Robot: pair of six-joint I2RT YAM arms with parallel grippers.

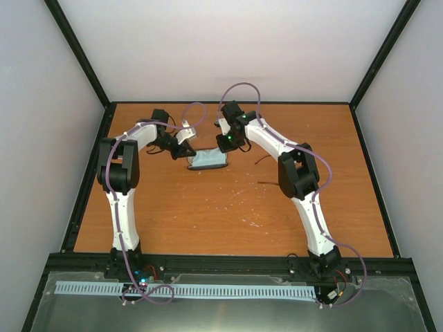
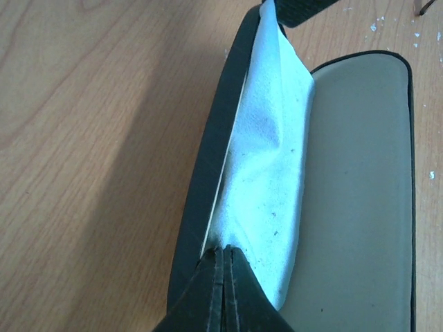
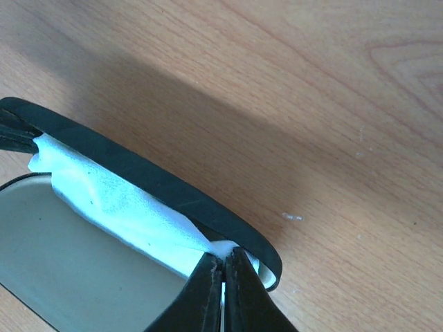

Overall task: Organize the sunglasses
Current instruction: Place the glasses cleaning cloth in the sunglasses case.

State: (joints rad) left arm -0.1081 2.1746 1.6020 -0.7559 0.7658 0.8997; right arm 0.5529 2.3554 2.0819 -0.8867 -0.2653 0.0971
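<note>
A black oblong glasses case (image 1: pixel 208 166) lies open at the table's back centre, its light lining (image 2: pixel 360 194) facing up. A pale blue cloth (image 2: pixel 270 138) is stretched along the case's deep half, just inside the black rim (image 2: pixel 208 159). My left gripper (image 2: pixel 226 250) is shut on one end of the cloth. At the other end, my right gripper (image 3: pixel 223 257) pinches the cloth (image 3: pixel 118 200) next to the rim (image 3: pixel 159 183). In the top view the left gripper (image 1: pixel 188 153) and right gripper (image 1: pixel 227 146) flank the case. The sunglasses are hidden from all views.
Thin dark lines (image 1: pixel 263 160) lie on the wood right of the case, too small to identify. White specks (image 1: pixel 242 200) dot the middle of the table. Black frame rails (image 1: pixel 90 173) border the table, with pale walls behind.
</note>
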